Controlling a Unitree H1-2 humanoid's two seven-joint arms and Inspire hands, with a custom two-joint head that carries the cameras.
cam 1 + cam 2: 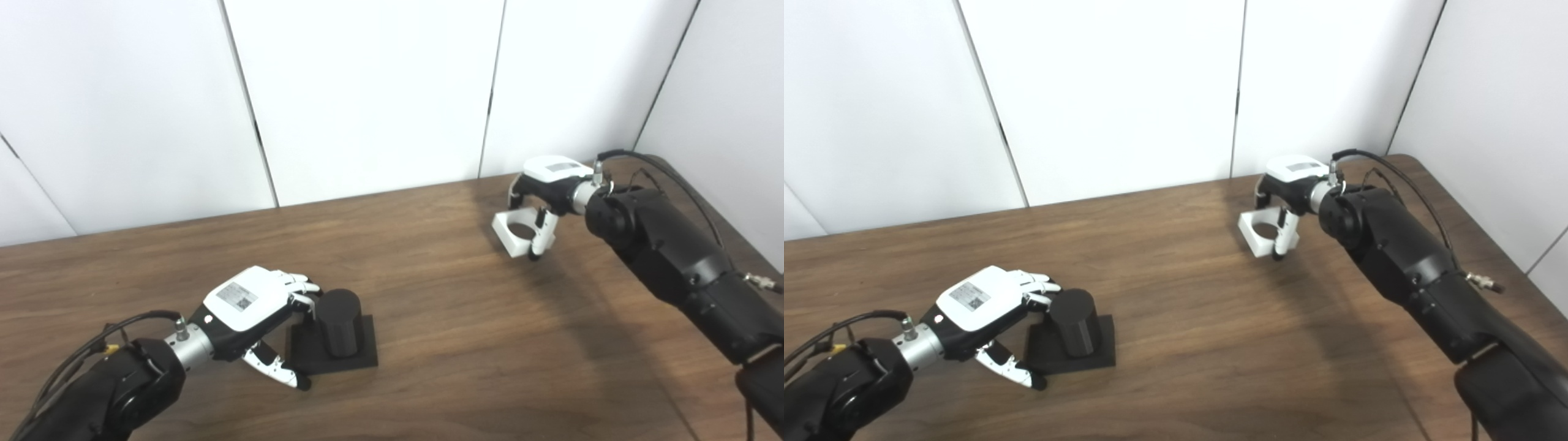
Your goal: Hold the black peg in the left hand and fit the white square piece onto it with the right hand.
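The black peg (339,321) is a short upright cylinder on a flat square black base (361,358), standing on the table at front left. My left hand (254,309) is just left of it, fingers spread; the fingertips (306,288) reach the peg's upper side and the thumb (278,370) lies by the base's front left corner, not closed around it. The white square piece (517,233), with a round hole, is at back right. My right hand (545,184) is over it, fingers behind and thumb (542,236) in front, closed on it low over the table.
The brown wooden table (441,343) runs wide between the two hands. White wall panels (367,92) stand close behind its back edge and along the right side. The right forearm (674,257) with its cables lies over the table's right end.
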